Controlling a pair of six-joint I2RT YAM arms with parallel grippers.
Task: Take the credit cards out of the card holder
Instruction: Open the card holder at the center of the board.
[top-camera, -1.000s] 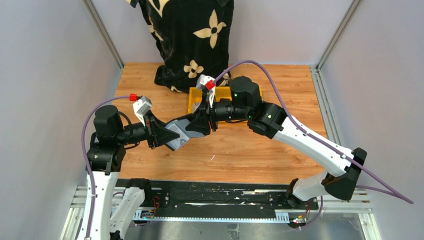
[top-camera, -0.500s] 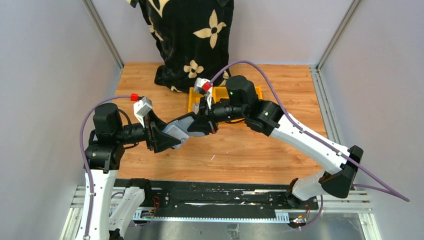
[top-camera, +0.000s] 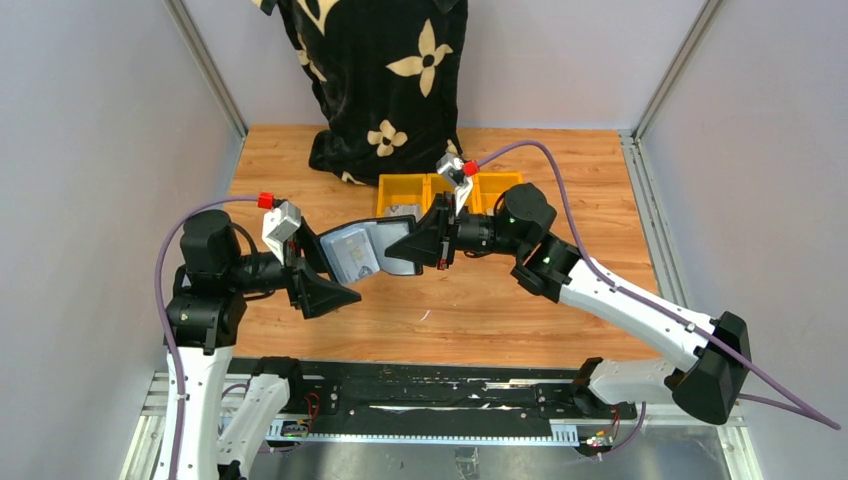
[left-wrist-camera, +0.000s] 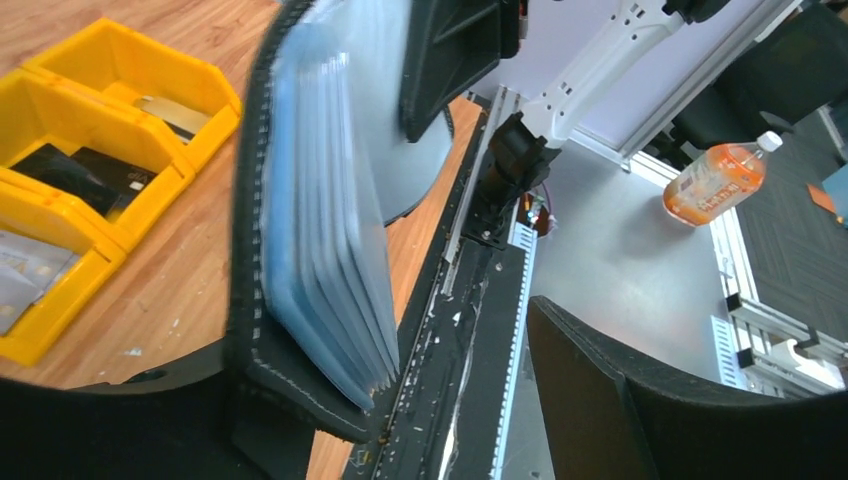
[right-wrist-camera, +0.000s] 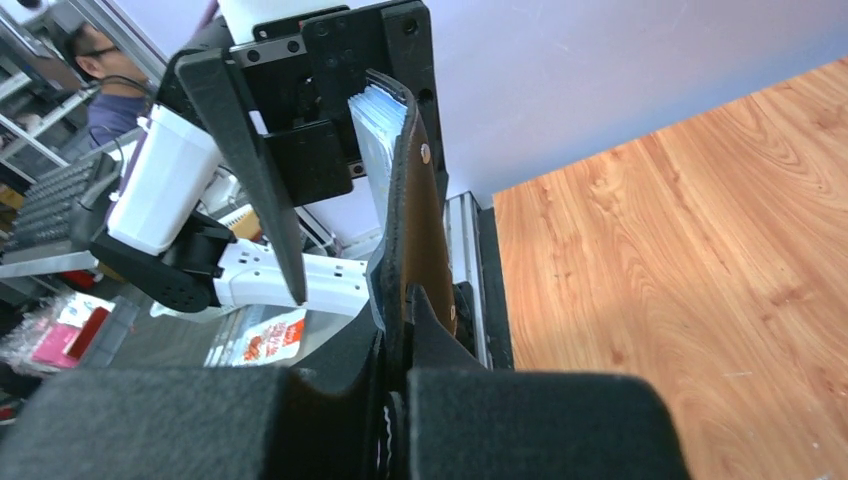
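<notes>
The black card holder (top-camera: 365, 250) hangs unfolded above the table's middle, its grey-blue sleeved inside turned up. My right gripper (top-camera: 432, 245) is shut on its right flap; in the right wrist view the holder (right-wrist-camera: 412, 200) stands edge-on, pinched in that gripper (right-wrist-camera: 400, 375). My left gripper (top-camera: 322, 272) stands open at the holder's left end. In the left wrist view the holder (left-wrist-camera: 320, 220) lies against the left finger, with a wide gap to the other one (left-wrist-camera: 640, 400). A silvery credit card (left-wrist-camera: 20, 275) and a pale one (left-wrist-camera: 175, 115) lie in yellow bins. The holder's left sleeve holds a printed card.
A row of yellow bins (top-camera: 495, 185) stands behind the grippers on the wooden table; the middle bin (left-wrist-camera: 110, 160) holds a small black slab (left-wrist-camera: 85, 175). A black cloth with cream flowers (top-camera: 385, 80) hangs at the back. Metal frame rails run along both sides.
My left gripper has opened and let go of the card holder. The right gripper has shut on the holder and turned, and the holder has opened wider.
</notes>
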